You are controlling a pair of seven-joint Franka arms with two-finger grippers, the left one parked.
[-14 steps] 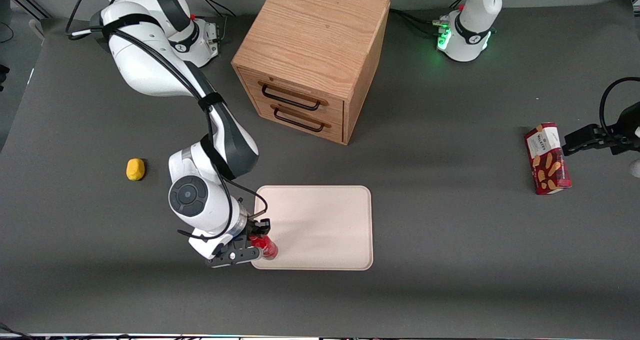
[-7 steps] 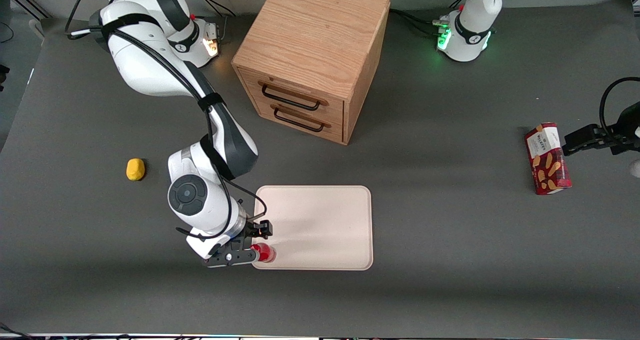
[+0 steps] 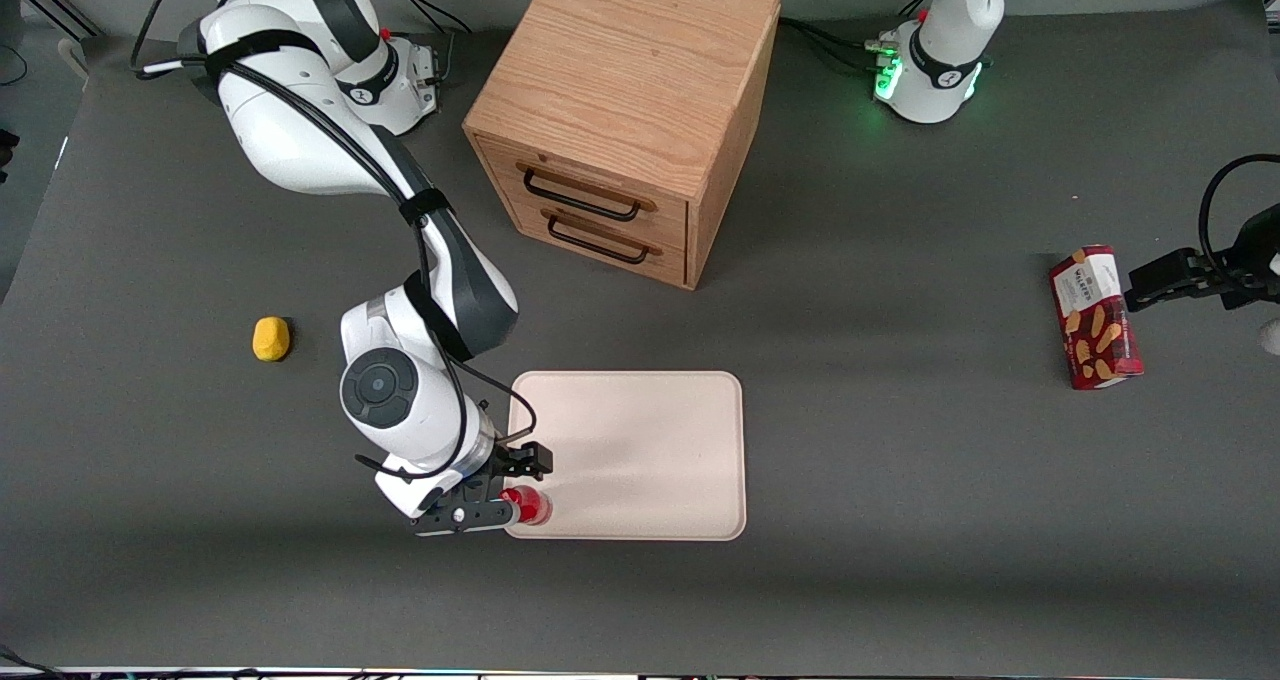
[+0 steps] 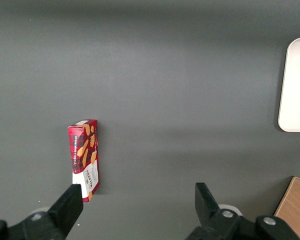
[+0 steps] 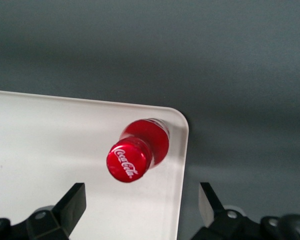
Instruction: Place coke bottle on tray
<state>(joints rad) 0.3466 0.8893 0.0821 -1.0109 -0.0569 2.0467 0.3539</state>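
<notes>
The coke bottle (image 3: 529, 505) stands upright on the tray (image 3: 640, 450), in the tray's corner nearest the front camera at the working arm's end. In the right wrist view I look down on its red cap with white script (image 5: 130, 160), close to the tray's rounded corner (image 5: 176, 120). My gripper (image 3: 500, 488) is open just above the bottle, its fingers (image 5: 72, 202) spread wide with nothing between them. The bottle stands free of them.
A wooden drawer cabinet (image 3: 625, 110) stands farther from the front camera than the tray. A yellow lump (image 3: 270, 338) lies toward the working arm's end. A red biscuit box (image 3: 1093, 317) lies toward the parked arm's end and also shows in the left wrist view (image 4: 84, 156).
A second ago my gripper held the tilted bottle at the tray's corner. The bottle now stands upright and free, and the fingers have spread open.
</notes>
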